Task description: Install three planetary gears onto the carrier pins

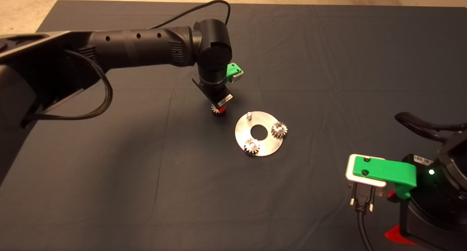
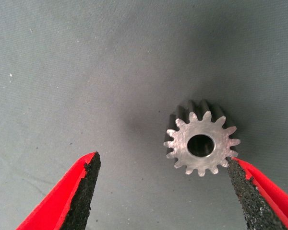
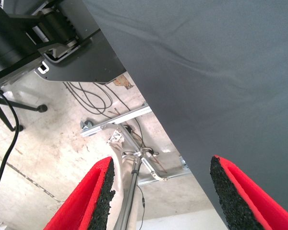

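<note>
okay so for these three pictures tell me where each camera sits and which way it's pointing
Head view: above the table, looking down at the mat; left arm reaching in, right hand parked lower right.
Left wrist view: on the left arm, looking down at the loose gear between the open left hand.
Right wrist view: on the parked arm, facing the mat's edge and the floor; open hand.
Shared: the loose gear, in the head and left wrist views.

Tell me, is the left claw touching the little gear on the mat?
Not touching. In the left wrist view, one black pad hovers above the loose gear's teeth; the other pad is well clear. The left claw is open.
</note>
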Action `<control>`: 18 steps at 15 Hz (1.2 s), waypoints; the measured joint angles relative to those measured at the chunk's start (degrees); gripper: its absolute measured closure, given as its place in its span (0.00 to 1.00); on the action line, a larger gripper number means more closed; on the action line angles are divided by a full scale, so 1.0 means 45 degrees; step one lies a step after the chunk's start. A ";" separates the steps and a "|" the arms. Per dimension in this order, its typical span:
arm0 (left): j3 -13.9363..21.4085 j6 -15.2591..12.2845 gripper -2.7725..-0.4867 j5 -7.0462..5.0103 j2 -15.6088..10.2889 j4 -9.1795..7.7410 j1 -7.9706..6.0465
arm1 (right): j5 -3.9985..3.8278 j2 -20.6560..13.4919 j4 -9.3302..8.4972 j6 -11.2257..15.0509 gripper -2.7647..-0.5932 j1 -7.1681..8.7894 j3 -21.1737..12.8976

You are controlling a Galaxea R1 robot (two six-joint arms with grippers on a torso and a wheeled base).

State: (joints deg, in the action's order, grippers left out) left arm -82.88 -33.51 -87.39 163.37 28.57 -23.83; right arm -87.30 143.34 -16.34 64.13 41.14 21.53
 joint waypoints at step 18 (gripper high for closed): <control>-0.0005 -0.0588 0.39 0.0000 0.0141 -0.0174 0.0000 | -0.0008 0.0011 0.0000 0.0000 0.60 0.0000 0.0000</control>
State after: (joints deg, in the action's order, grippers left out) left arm -82.91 -36.16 -87.39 164.00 27.79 -23.83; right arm -87.33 143.39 -16.34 64.13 41.14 21.53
